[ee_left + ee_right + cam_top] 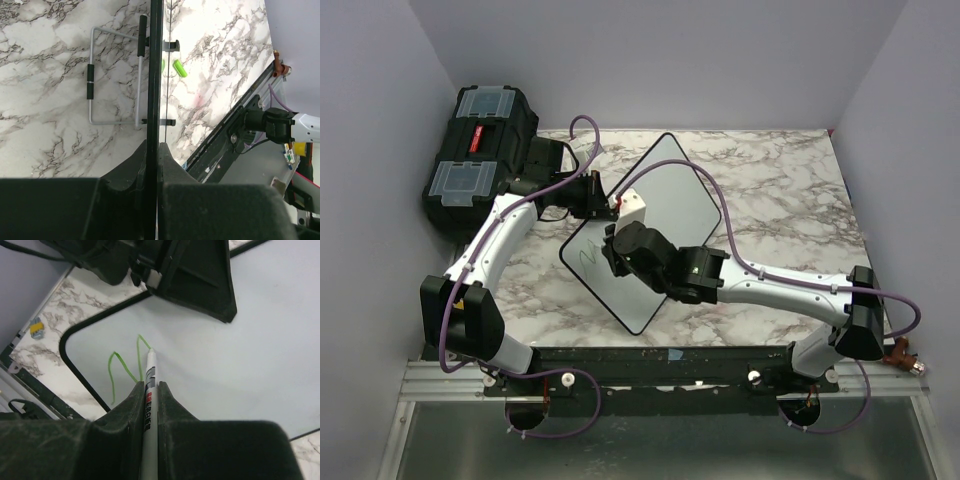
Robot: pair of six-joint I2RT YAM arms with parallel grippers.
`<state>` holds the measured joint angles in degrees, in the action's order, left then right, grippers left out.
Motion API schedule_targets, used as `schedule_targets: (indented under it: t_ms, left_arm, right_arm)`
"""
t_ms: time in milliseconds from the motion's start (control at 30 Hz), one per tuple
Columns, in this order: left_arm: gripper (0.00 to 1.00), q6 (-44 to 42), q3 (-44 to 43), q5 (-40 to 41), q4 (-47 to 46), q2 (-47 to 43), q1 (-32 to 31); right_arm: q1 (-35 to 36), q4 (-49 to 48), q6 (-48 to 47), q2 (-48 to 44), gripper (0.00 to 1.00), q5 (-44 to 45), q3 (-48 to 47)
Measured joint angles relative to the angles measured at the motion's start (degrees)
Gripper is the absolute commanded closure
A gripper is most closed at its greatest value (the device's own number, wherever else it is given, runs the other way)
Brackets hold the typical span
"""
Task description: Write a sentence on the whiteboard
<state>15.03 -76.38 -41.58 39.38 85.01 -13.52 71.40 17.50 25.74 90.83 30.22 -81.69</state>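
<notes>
While clenched on the whiteboard (pixel 675 190), left pincer (pixel 152 148); right pincer (pixel 148 386) tight around a marker (pixel 150 371), tip on the green sentence (pixel 113 371)

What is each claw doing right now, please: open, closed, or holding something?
Left claw: closed on the edge of the whiteboard.
Right claw: closed on a marker, tip at the green line.

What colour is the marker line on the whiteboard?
The marker line is green, clearest in the right wrist view.
</notes>
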Motion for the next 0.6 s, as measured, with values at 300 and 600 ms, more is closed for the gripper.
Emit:
schedule_targets:
  t_ms: [300,600]
  left_arm:
    - [1.0,0.0,0.0,0.02,0.02,0.0,0.0]
    - [1.0,0.17,-0.02,0.0,-0.07,-0.07,-0.24]
  right_arm:
    - [0.0,0.48,2.75,-3.26,0.99,0.0,6.47]
    - [-0.33,1.25,4.33,-5.51,0.99,0.0,7.21]
